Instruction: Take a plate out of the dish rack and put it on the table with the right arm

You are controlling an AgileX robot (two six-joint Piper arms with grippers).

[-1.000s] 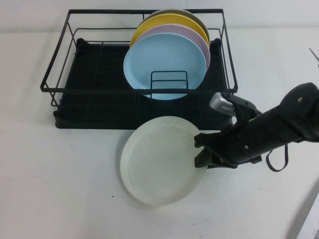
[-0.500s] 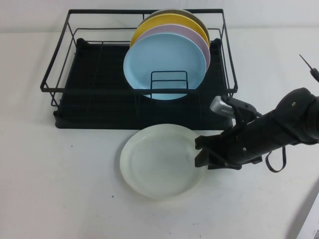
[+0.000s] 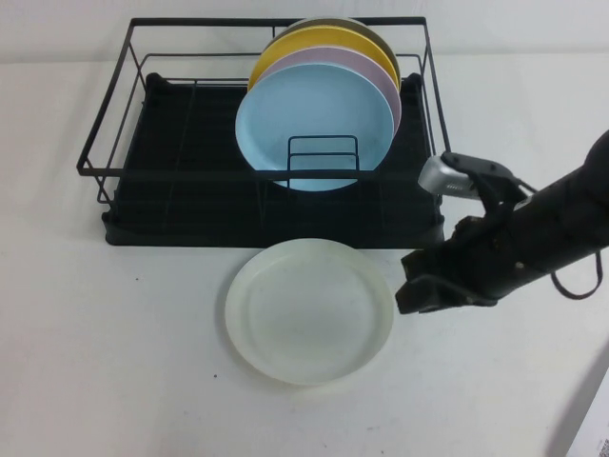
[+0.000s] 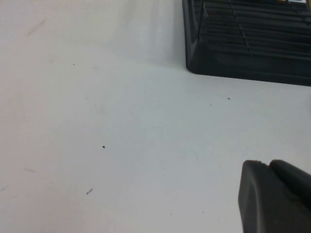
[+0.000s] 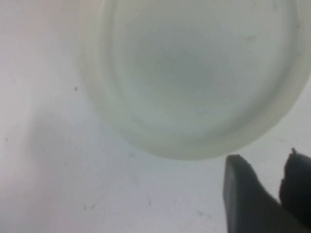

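Observation:
The creamy-white plate (image 3: 309, 312) lies flat on the white table (image 3: 114, 362), just in front of the black wire dish rack (image 3: 190, 205). My right gripper (image 3: 411, 283) is open and empty, close to the plate's right rim and apart from it. In the right wrist view the plate (image 5: 194, 73) fills the upper part, and the right gripper (image 5: 262, 158) shows a gap between its two dark fingers. My left gripper (image 4: 265, 165) appears only in the left wrist view, shut and empty, low over bare table near a corner of the rack (image 4: 243, 53).
A light blue plate (image 3: 314, 119), a lilac plate (image 3: 381, 71) and a yellow plate (image 3: 324, 40) stand upright in the right half of the rack. The rack's left half holds nothing. A white object (image 3: 590, 428) sits at the table's front right corner.
The right gripper let go of the creamy-white plate and drew back to the right. The plate, held tilted before, now lies flat on the table.

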